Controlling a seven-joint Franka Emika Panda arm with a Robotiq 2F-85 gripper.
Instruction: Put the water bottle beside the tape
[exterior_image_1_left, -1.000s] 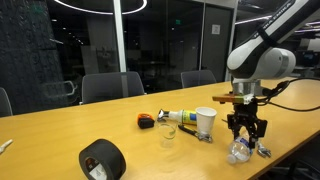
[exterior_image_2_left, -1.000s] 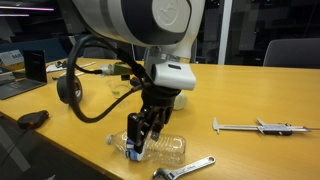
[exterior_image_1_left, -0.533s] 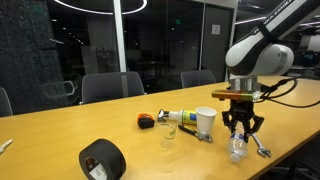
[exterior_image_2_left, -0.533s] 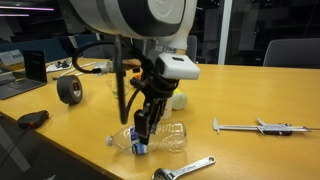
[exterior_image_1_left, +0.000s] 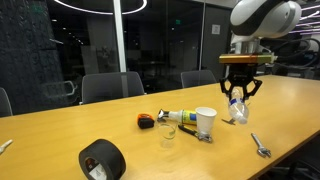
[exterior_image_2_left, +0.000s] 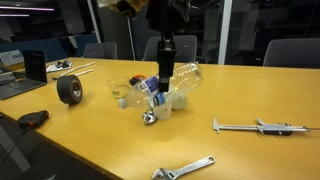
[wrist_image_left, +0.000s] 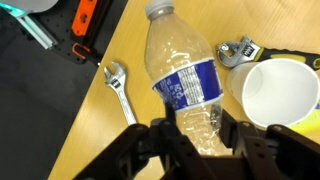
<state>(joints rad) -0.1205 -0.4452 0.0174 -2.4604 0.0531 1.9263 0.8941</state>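
Meeting room at night, glass walls and dark office chairs (exterior_image_1_left: 110, 87) behind a long wooden table (exterior_image_1_left: 60, 128). In an exterior view the gripper (exterior_image_1_left: 237, 100) was up off the table at the far right, clamped on the water bottle (exterior_image_1_left: 238, 111), which hung clear of the surface just right of a white paper cup (exterior_image_1_left: 205, 122). Wrist view: 2 fingers (wrist_image_left: 155, 147) pressed on opposite sides of the clear body below the blue label, cap end pointing away from the camera. Jaws closed down to the width of the bottle, grip looked secure. Bottle looked empty or close to it, hard to be sure.

Under the bottle in the wrist view: the cup and 2 small wrenches (wrist_image_left: 120, 88) on the wood. An orange tape measure (exterior_image_1_left: 147, 121) and a drinking glass (exterior_image_1_left: 167, 134) sat left of the cup. A caliper (exterior_image_2_left: 250, 126) lay apart from that cluster.

The tape (exterior_image_1_left: 102, 160), a black roll, sat at the near left of the table, well apart from the bottle, with the cup, glass and tape measure between them. Nothing was touching the roll.

Progress, judged: grasp and lift done. Left to do: carry the bottle across to the left past the clutter, lower it next to the roll without knocking it, open the jaws, back off. Roughly halfway at best, since the whole placement part was not yet started
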